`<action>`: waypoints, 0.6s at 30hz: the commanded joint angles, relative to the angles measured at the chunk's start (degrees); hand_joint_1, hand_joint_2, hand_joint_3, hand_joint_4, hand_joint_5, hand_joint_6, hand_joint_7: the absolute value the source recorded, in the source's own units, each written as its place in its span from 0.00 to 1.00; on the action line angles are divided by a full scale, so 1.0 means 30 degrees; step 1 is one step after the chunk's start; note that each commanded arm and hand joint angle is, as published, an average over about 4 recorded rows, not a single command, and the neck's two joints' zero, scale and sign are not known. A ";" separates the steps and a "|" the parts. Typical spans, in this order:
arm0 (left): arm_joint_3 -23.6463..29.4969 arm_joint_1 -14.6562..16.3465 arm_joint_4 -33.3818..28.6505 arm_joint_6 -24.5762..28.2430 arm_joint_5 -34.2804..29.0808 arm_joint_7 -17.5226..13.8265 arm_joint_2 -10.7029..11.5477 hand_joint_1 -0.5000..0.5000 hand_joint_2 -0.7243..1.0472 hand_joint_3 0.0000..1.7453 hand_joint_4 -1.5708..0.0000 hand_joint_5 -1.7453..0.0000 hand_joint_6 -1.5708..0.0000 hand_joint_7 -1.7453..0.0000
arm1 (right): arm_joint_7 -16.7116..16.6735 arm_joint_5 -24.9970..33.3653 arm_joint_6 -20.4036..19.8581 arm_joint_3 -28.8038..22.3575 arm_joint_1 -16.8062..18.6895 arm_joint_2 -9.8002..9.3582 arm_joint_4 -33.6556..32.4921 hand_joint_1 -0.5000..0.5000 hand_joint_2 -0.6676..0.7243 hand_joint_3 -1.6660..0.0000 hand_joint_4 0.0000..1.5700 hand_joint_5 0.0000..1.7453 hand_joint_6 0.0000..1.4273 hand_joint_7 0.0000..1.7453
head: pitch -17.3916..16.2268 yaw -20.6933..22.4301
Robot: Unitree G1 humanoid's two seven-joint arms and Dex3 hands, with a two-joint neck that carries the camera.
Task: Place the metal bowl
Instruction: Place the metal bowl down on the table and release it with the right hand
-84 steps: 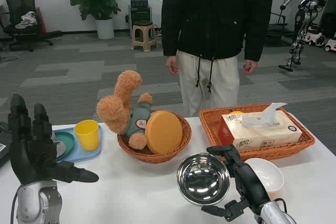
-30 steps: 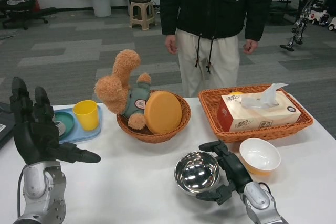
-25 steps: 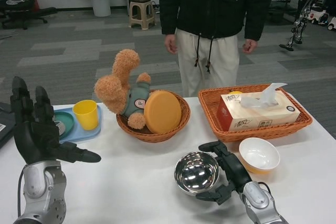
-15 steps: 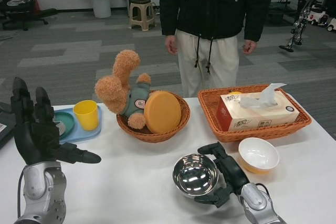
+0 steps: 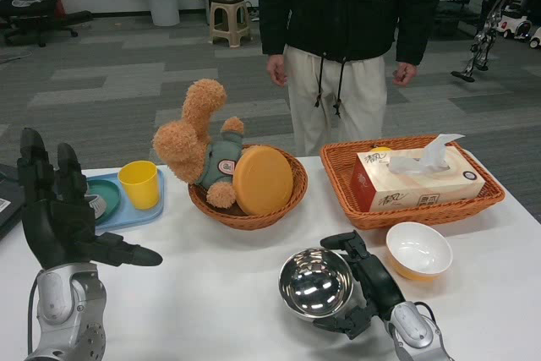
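The metal bowl (image 5: 316,283) sits toward the near edge of the white surface (image 5: 220,293), a bit right of the middle, and the right robot hand (image 5: 365,287) has it by its right side: one finger hooks over the far part of the rim and another curls under the near part, so the bowl is pinched between them. I can't tell if the bowl's base is touching the surface or just off it. The left robot hand (image 5: 61,217) is up near the left edge, fingers spread wide and pointing up, holding nothing.

Count-wise: one metal bowl, one white bowl (image 5: 418,250) just to the right of the right robot hand, two wicker baskets along the far edge. The round basket (image 5: 248,209) holds one teddy bear (image 5: 199,158) and one orange disc (image 5: 263,180) leaning on it. The rectangular basket (image 5: 416,205) holds one tissue box (image 5: 417,177). One blue tray (image 5: 128,221) near the far left corner carries one yellow cup (image 5: 139,184) and a green dish (image 5: 103,197).

The green dish is partly hidden behind the left robot hand. A person (image 5: 350,40) stands past the far edge, cut off at the top of the view.
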 commanded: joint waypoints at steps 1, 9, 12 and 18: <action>0.0028 0.0106 -0.0075 -0.0061 0.0012 0.0029 -0.0033 0.00 0.00 0.05 1.00 1.00 1.00 1.00 | 0.0446 0.0820 -0.0204 -0.0210 0.0499 -0.0260 -0.0427 0.05 0.27 0.38 0.04 0.06 0.00 0.51 | -0.0013 -0.0006; 0.0020 0.0018 -0.0060 -0.0061 0.0012 0.0029 -0.0011 0.00 0.00 0.05 1.00 1.00 1.00 1.00 | 0.1705 0.1867 -0.0175 -0.0195 0.0791 -0.0443 -0.0727 0.07 0.58 0.85 0.00 0.00 0.00 0.20 | -0.0028 -0.0094; -0.0016 -0.0004 -0.0038 -0.0061 -0.0003 0.0029 -0.0004 0.00 0.00 0.05 1.00 1.00 1.00 1.00 | 0.2159 0.1999 -0.0153 -0.0173 0.0813 -0.0509 -0.0815 0.08 0.73 0.93 0.00 0.00 0.00 0.13 | -0.0034 -0.0107; -0.0031 -0.0004 -0.0060 -0.0061 0.0012 0.0029 -0.0033 0.00 0.00 0.05 1.00 1.00 1.00 1.00 | 0.2511 0.2241 0.0030 -0.0173 0.0857 -0.0545 -0.1218 0.08 0.89 1.00 0.00 0.00 0.00 0.04 | -0.0038 -0.0046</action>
